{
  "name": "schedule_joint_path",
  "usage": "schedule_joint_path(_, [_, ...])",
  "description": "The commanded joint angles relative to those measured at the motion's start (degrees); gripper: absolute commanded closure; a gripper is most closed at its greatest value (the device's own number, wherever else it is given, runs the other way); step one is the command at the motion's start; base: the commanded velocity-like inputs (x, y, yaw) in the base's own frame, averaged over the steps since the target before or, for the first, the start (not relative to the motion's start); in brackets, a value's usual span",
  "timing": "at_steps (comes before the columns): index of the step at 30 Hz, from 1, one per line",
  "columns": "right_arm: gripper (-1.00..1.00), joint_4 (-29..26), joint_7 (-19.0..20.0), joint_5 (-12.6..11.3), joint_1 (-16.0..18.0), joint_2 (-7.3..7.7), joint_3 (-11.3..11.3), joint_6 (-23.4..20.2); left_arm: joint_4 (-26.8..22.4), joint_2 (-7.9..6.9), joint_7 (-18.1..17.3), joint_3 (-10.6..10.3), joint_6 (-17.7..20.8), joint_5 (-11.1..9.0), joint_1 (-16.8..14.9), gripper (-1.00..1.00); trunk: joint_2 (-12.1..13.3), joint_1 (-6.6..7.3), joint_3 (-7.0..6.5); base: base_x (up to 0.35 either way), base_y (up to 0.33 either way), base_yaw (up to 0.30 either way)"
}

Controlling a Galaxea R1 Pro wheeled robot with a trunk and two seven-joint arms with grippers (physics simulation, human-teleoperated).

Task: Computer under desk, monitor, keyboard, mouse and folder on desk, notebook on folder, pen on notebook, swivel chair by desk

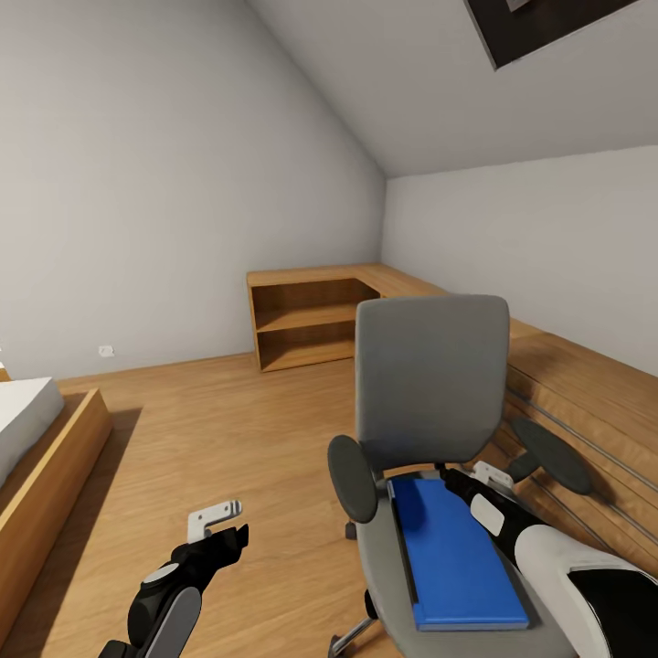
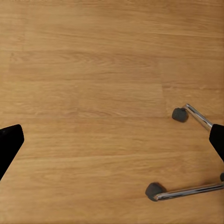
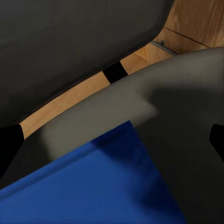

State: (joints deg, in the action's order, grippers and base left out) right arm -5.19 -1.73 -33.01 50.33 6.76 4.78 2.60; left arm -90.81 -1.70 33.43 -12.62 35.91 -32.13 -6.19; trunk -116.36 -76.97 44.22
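Lying on chair seat: the folder — flat, bright blue, its long side running front to back on the swivel chair.
Right gripper: above the seat at the folder's far right corner, just in front of the backrest; fingers spread, nothing between them.
Left gripper: over bare wood floor left of the chair — fingers apart, empty.
Left wrist view: two chrome spokes with castors.
Bedroom: wooden shelving in the far corner, bed at left.
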Motion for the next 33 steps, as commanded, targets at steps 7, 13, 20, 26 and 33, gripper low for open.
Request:
schedule_joint_path(7, [-1.00,0.00,-0.28,-0.48,0.03,0.01,0.53,0.00,-0.07,-0.06,0.51,-0.13,0.18,-0.64,-0.05,-1.00,-0.03,0.01,0.06,0.001,0.000,0.000])
schedule_joint_path(13, [-1.00,-0.04,-0.29,-0.48,0.03,0.05,0.50,0.02,-0.07,0.00,0.53,-0.20,0.21,-0.65,-0.05,-1.00,-1.63,-0.87,0.77,0.000,0.000,0.000])
schedule_joint_path(20, [-1.00,-0.08,-0.22,-0.48,0.03,0.05,0.50,0.07,-0.07,0.03,0.58,-0.21,0.21,-0.65,-0.05,-1.00,-4.04,-2.19,1.85,0.000,0.000,0.000])
schedule_joint_path(26, [-1.00,-0.08,-0.21,-0.48,0.03,0.03,0.50,0.11,-0.07,0.03,0.59,-0.21,0.21,-0.65,-0.05,-1.00,-4.84,-2.63,2.21,0.000,0.000,0.000])
schedule_joint_path(33, [-1.00,-0.08,-0.21,-0.48,0.03,0.01,0.50,0.12,-0.07,0.03,0.59,-0.21,0.21,-0.65,-0.05,-1.00,-6.44,-3.51,2.93,0.000,0.000,0.000])
